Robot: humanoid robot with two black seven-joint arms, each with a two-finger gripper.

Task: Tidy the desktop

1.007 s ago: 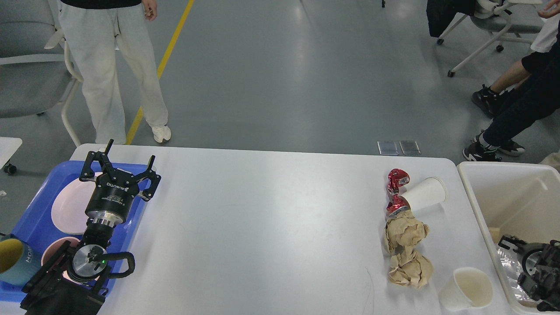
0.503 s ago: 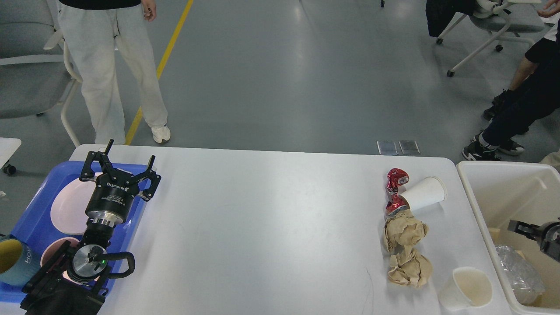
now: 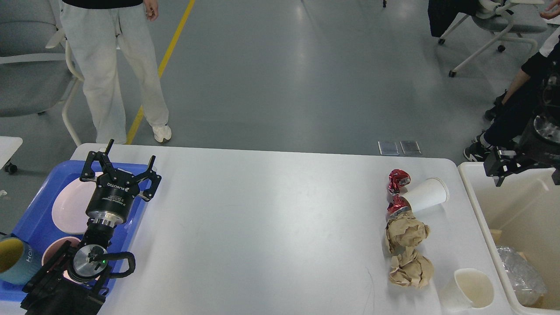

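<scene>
Head view. The desktop [image 3: 262,227] fills the middle of the frame, between a blue tray [image 3: 30,218] at its left end and a cream bin [image 3: 516,245] just past its right end.

Our left gripper [image 3: 124,168] hangs over the tray's right edge with its fingers spread wide and nothing between them. The tray holds pink dishes [image 3: 70,205], so we judge it to be the place for crockery.

Our right gripper [image 3: 503,168] is raised above the bin's far corner. It is dark and partly cut off by the frame edge, but its fingers are spread open with nothing between them.

The remaining litter lies in a row near the bin:
- a crushed red can [image 3: 397,181] touching a tipped paper cup [image 3: 426,194];
- two brown paper balls [image 3: 407,249];
- a second cup [image 3: 472,288].

A clear plastic item [image 3: 520,275] lies in the bin.
</scene>
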